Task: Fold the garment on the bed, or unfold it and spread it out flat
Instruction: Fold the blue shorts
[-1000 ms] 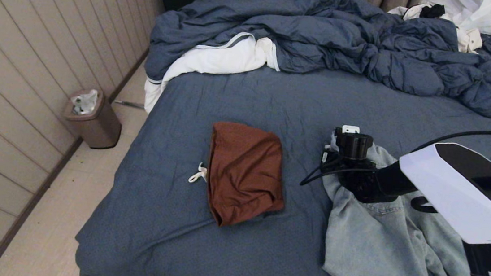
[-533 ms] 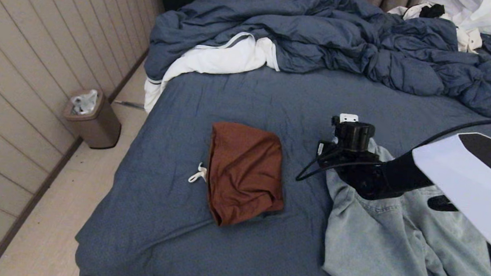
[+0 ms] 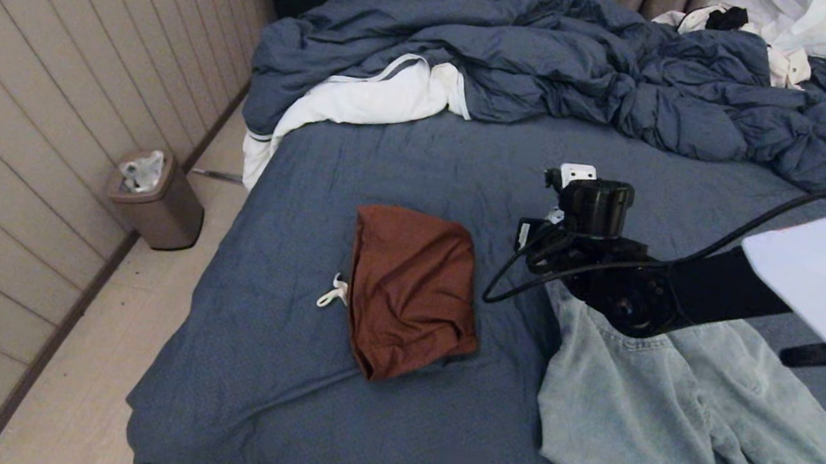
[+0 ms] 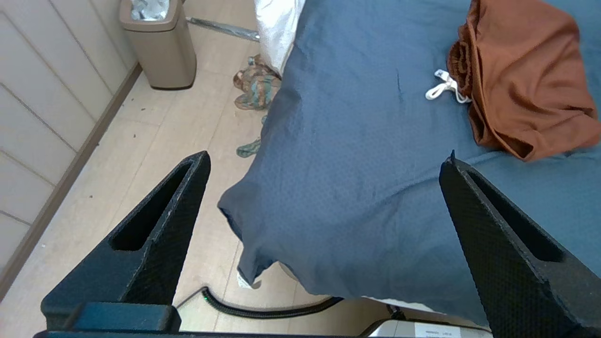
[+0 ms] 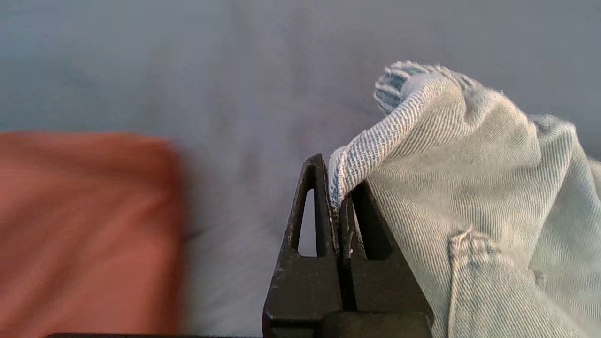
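Pale blue denim jeans (image 3: 669,408) lie on the right side of the bed's slate-blue sheet (image 3: 404,170). My right gripper (image 5: 335,183) is shut on an edge of the jeans (image 5: 469,164) near the waistband and holds it up off the sheet. In the head view the black wrist (image 3: 597,212) covers the fingers. A folded rust-brown garment (image 3: 411,292) with a white drawstring lies mid-bed, to the left of the jeans. My left gripper (image 4: 326,159) hangs open and empty above the bed's near left corner (image 4: 357,164); it does not show in the head view.
A crumpled blue duvet (image 3: 589,59) with white lining fills the far end of the bed, with white clothes (image 3: 819,28) at the far right. A brown trash bin (image 3: 158,200) stands by the panelled wall. Clothing (image 4: 256,84) and a black cable (image 4: 263,310) lie on the floor.
My right arm has risen and moved toward the far end of the bed, pulling the jeans' waistband up and drawing the denim out longer. The brown garment has not moved.
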